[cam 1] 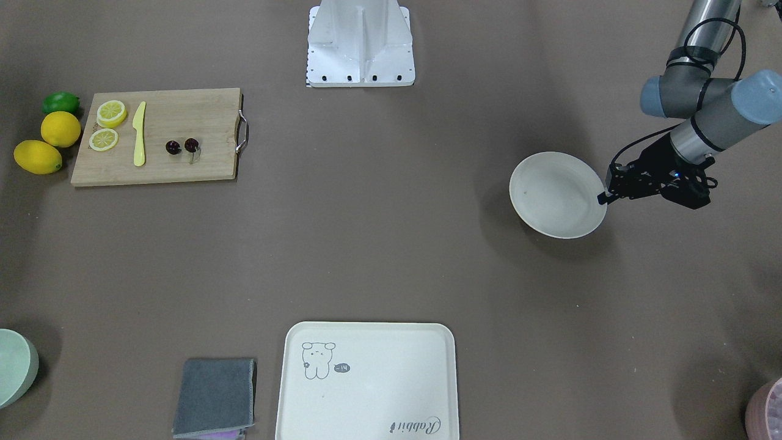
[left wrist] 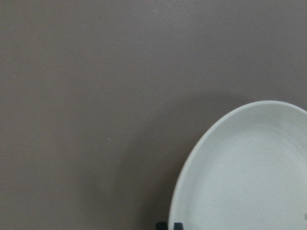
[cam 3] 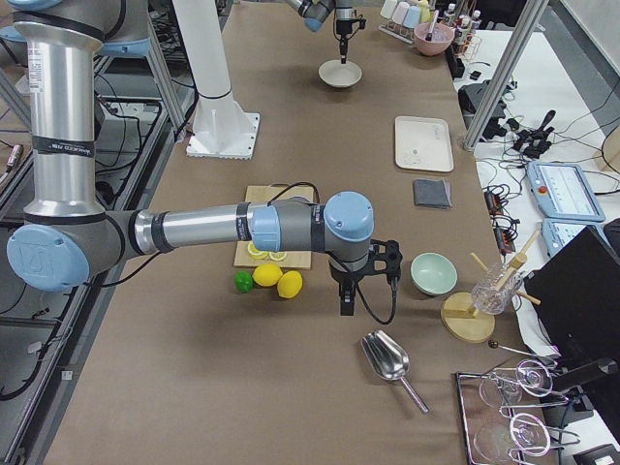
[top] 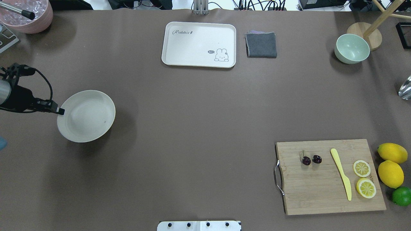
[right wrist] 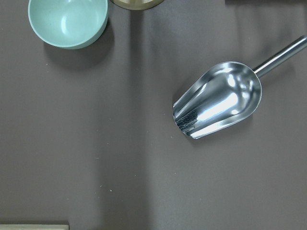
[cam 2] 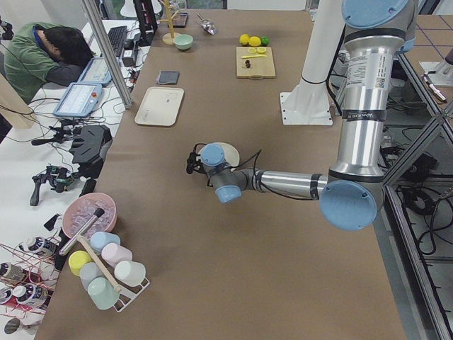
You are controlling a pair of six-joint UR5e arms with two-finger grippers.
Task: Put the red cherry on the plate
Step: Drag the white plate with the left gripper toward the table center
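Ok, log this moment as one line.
red cherry: on cutting board | plate: empty | left gripper: shut on plate rim | right gripper: state unclear

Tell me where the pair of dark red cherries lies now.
In the overhead view the dark red cherry pair lies at lower right on the wooden cutting board, just left of the yellow plastic knife.

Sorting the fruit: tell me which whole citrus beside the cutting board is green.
The lime, at the row's robot-side end; the middle lemon and the far lemon are yellow.
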